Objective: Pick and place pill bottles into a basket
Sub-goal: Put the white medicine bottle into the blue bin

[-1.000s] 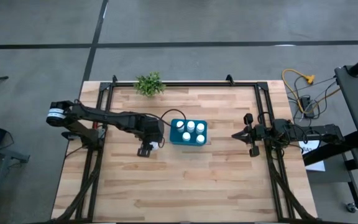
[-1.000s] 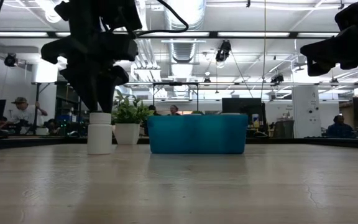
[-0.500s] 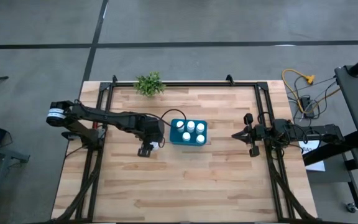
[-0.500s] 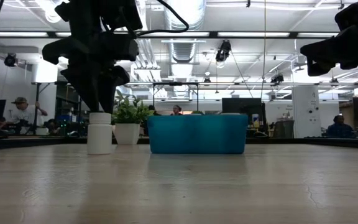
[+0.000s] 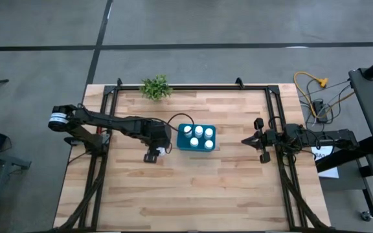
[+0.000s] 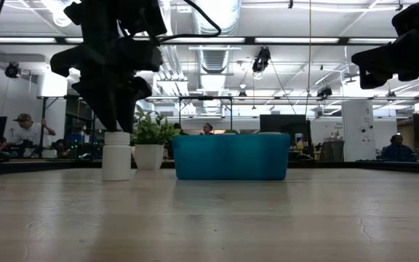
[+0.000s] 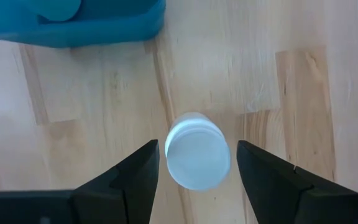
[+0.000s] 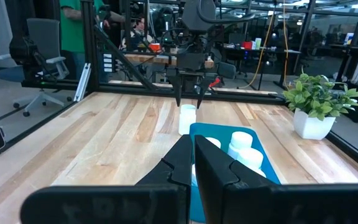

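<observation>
The wooden tabletop (image 5: 199,181) carries one teal basket (image 5: 195,138) near its middle, one small potted plant (image 5: 155,87) at the far edge, and six white pill bottles in all. Five of them stand inside the basket, their round caps (image 5: 199,131) showing from above, and the sixth pill bottle (image 6: 116,156) stands upright on the wood just beside the basket's left end, apart from it. The left gripper (image 7: 194,163) hangs directly over that lone bottle, its fingers (image 7: 143,168) about half open on either side of the cap without touching it. The right gripper (image 5: 247,140) waits well off to the right of the basket, raised above the tabletop, its fingers (image 8: 185,163) closed together with nothing between them. Compared with one second ago, nothing has shifted: the bottle count in the basket, the sixth bottle's spot and both arms match the earlier pictures.
</observation>
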Motion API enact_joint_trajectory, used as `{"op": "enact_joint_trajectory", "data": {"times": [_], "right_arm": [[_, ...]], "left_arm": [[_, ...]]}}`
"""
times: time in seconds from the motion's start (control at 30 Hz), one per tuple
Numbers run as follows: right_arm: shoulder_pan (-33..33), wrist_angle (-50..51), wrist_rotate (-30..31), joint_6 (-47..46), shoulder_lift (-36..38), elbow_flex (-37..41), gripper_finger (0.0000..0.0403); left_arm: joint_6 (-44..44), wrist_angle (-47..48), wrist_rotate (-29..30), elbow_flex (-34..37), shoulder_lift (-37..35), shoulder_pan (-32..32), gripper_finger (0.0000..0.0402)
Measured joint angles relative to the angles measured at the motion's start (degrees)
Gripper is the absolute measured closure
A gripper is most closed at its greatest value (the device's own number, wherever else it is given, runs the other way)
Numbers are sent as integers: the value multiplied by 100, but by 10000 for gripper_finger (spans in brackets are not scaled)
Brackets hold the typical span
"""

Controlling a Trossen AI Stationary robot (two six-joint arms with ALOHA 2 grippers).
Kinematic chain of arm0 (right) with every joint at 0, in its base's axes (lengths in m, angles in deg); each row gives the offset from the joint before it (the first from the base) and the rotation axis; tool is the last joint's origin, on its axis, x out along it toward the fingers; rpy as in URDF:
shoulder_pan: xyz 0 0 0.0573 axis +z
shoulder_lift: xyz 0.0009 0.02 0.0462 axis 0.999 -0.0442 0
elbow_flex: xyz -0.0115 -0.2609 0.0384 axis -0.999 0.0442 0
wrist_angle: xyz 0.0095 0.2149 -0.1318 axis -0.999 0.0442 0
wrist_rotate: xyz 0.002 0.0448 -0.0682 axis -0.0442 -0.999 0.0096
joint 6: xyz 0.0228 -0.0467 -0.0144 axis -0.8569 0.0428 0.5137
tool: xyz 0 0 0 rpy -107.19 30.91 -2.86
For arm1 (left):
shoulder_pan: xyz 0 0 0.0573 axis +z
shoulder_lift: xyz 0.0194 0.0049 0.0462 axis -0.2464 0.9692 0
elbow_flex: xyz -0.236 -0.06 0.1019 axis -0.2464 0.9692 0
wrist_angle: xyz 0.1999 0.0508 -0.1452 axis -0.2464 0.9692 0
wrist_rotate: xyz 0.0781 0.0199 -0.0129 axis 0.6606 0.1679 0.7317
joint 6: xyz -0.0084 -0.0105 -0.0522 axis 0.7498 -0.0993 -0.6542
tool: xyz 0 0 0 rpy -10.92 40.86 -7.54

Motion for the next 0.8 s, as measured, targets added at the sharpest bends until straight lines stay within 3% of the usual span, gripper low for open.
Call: {"op": "enact_joint_trajectory", "data": {"times": [0.8], "right_arm": [[0, -1, 0, 0, -2, 0, 394]], "left_arm": [[-13, -345, 15, 364, 7, 0, 204]]}}
